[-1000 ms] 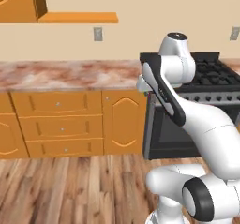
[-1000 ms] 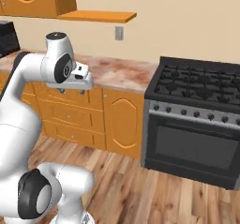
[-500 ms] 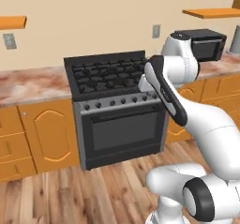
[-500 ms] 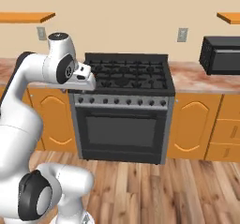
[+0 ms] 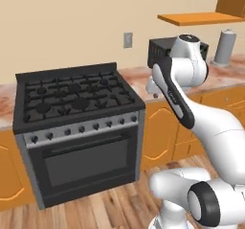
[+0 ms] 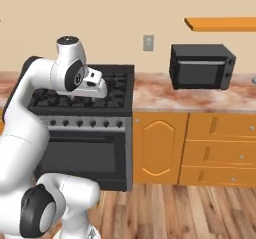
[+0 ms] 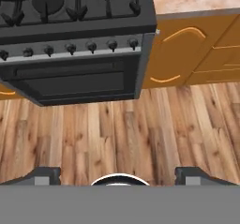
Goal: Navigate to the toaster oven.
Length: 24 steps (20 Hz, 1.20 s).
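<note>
Base drives rightward along counter: black gas range (image 6: 85,133) shifts left in views; black glass-fronted toaster oven (image 6: 201,66) right of range draws nearer.

A black gas range (image 6: 92,128) is standing against a plain beige wall (image 5: 72,27), its burners and row of knobs facing into the kitchen. Orange wooden cabinets (image 6: 192,148) with drawers are lining the wall beside it, carrying a marbled pink-brown counter (image 6: 155,95). A grey wall outlet (image 6: 148,43) is sitting just above the counter, and an orange shelf (image 6: 220,24) is running higher up to the right. A pale grey cylinder (image 5: 223,47) is standing on the counter under that shelf. Wood-plank flooring (image 7: 140,129) is stretching out in front of the range, evenly lit.
</note>
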Motion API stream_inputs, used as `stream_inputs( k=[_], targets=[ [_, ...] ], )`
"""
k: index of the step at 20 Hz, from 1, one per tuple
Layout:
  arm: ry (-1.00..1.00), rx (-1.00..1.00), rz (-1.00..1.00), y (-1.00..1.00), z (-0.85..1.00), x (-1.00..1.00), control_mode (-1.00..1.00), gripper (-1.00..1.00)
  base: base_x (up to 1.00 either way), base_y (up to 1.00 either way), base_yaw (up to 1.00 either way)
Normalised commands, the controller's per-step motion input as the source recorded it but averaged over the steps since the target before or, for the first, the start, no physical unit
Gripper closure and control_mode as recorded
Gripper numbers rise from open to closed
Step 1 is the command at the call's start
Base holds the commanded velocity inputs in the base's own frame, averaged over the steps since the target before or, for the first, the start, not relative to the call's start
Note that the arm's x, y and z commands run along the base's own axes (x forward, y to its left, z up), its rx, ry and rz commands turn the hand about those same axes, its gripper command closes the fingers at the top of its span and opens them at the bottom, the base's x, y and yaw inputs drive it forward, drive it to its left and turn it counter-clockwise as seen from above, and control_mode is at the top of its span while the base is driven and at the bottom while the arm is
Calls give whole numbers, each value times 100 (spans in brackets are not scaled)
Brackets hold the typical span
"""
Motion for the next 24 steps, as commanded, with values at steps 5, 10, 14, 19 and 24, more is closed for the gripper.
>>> stream_inputs(
  k=[5,10,14,19,24],
  targets=[
    [0,0,0,0,0,0,100,-100,82,-100,12],
    [0,0,0,0,0,0,100,-100,93,-100,17],
    [0,0,0,0,0,0,100,-100,91,-100,15],
    [0,0,0,0,0,0,100,-100,75,-96,11],
    [0,0,0,0,0,0,100,-100,72,-37,7]
  ],
)
